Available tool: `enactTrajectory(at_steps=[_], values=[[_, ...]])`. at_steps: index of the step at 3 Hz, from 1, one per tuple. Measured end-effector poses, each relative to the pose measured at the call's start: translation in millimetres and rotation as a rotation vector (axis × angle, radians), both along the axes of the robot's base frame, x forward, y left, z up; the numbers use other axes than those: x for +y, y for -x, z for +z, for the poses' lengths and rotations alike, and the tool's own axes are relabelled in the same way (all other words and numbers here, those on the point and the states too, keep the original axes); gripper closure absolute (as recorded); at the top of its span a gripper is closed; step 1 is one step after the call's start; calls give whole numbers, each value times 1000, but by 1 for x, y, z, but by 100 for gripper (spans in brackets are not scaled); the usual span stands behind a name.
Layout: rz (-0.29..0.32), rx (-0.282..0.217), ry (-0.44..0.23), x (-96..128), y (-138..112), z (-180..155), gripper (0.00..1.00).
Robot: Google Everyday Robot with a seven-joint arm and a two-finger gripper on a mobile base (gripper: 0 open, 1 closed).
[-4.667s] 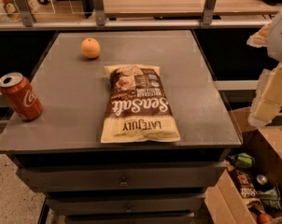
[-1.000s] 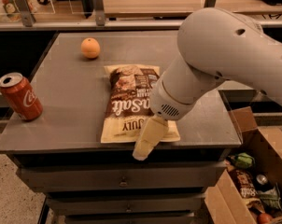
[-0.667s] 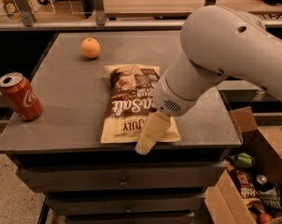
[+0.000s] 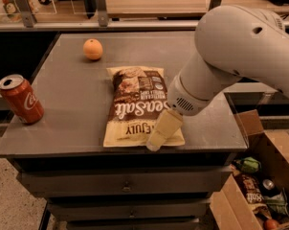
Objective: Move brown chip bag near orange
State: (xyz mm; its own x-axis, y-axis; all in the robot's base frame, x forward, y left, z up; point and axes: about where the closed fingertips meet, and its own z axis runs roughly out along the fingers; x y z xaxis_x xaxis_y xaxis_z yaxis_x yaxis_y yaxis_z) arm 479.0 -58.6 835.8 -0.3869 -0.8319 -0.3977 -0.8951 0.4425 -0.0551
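The brown chip bag (image 4: 134,104) lies flat in the middle of the grey table (image 4: 68,114), dark brown with white "Sea Salt" script and tan ends. The orange (image 4: 93,49) sits at the far left of the table, about a hand's width beyond the bag's far left corner. My gripper (image 4: 162,130), cream coloured, hangs from the large white arm (image 4: 240,42) over the bag's near right corner. I cannot tell if it touches the bag.
A red Coca-Cola can (image 4: 21,99) stands upright at the table's left edge. A cardboard box (image 4: 259,186) with packets and bottles sits on the floor at the lower right. A shelf rail (image 4: 135,23) runs behind the table.
The arm has come into view over the table since the earliest frame. In the last second the gripper has shifted slightly right and farther onto the bag's near right corner. Bag, orange and can have not moved.
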Motion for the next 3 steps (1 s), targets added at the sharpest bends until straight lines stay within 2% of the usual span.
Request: enactTrajectory(at_steps=[1,2,3], values=[[-47,18,0,-9,0,-10,0],[-51,34,-7,-8,2,-18,18],[-41,44,-12,-4,2,-21,41]])
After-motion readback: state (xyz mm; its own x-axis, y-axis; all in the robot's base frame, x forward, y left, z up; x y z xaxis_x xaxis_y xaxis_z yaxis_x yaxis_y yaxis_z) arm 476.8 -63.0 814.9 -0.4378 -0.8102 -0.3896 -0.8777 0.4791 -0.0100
